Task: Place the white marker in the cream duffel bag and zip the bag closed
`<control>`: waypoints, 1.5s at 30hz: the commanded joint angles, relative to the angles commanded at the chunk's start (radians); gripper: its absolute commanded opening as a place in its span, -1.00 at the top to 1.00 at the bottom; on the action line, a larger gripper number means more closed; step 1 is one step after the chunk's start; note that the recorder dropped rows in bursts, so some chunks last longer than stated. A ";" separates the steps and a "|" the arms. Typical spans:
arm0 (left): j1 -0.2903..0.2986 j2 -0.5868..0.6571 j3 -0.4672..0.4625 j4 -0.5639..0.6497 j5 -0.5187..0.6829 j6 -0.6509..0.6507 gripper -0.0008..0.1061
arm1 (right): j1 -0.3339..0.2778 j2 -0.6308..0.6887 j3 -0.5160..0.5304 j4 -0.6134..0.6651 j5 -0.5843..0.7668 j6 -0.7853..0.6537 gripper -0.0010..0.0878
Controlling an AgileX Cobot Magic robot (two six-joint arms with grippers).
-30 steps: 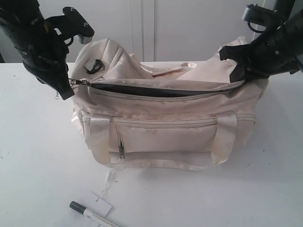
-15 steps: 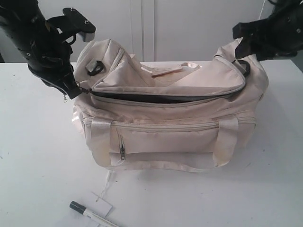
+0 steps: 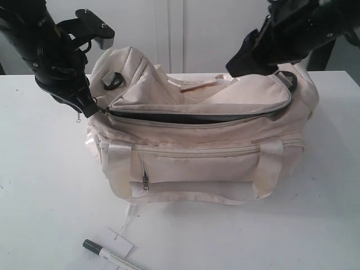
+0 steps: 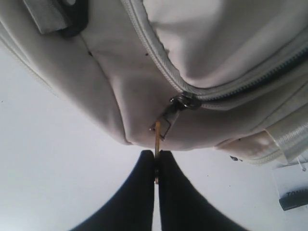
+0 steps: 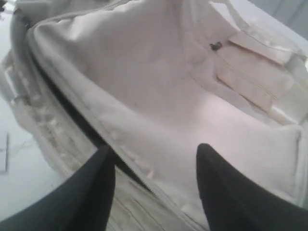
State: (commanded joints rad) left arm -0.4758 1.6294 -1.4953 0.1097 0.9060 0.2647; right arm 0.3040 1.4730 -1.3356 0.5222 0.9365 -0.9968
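The cream duffel bag (image 3: 202, 152) sat on the plain white worktop (image 3: 45, 185). It was a soft, slumped shape of matt woven fabric, with shiny satin-like strap handles (image 3: 269, 166) looped down its front. A black ring (image 3: 112, 79) was fixed at the bag's end by the left arm. A small metal puller (image 3: 144, 181) hung on the front pocket. The bag's main zip stood open along the top in a long curved gap, and dark lining showed inside it.

The left end effector (image 4: 156, 166) was at that same end of the bag. Its smooth black fingers (image 4: 178, 192) were pressed together, pinching the thin brass-coloured tab of the zip pull (image 4: 166, 118).

The right end effector (image 5: 154, 163) hung over the bag's top flap near the other end. Its two dark fingers (image 5: 226, 192) were spread with nothing between them. Whether they touched the cloth could not be told.

The white marker (image 3: 109, 256) lay flat on the worktop in front of the bag, outside it, on the side of the left arm. It was a slim white barrel with a dark cap. It lay just beside a white rectangular paper hang tag (image 3: 119, 242) that trailed on a string from the bag's lower edge. The marker was well apart from both end effectors, with the bag's front wall between them and it.
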 joint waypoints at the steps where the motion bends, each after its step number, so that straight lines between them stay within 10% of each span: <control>1: 0.000 0.000 0.000 0.000 0.000 0.000 0.99 | 0.012 0.005 0.000 0.000 0.017 -0.038 -0.14; 11: 0.000 0.000 0.000 0.000 -0.007 0.000 0.99 | 0.140 0.075 0.000 0.005 -0.017 -0.334 -0.18; 23: 0.000 0.000 0.000 -0.002 -0.008 0.000 0.99 | 0.269 0.155 0.000 -0.029 -0.178 -0.370 -0.38; 45: 0.000 0.000 0.000 -0.058 -0.035 0.000 0.99 | 0.310 0.289 0.000 0.023 -0.334 -0.329 -0.42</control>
State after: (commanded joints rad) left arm -0.4758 1.6294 -1.4953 0.0514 0.8713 0.2647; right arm 0.6139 1.7615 -1.3356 0.5456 0.6029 -1.3261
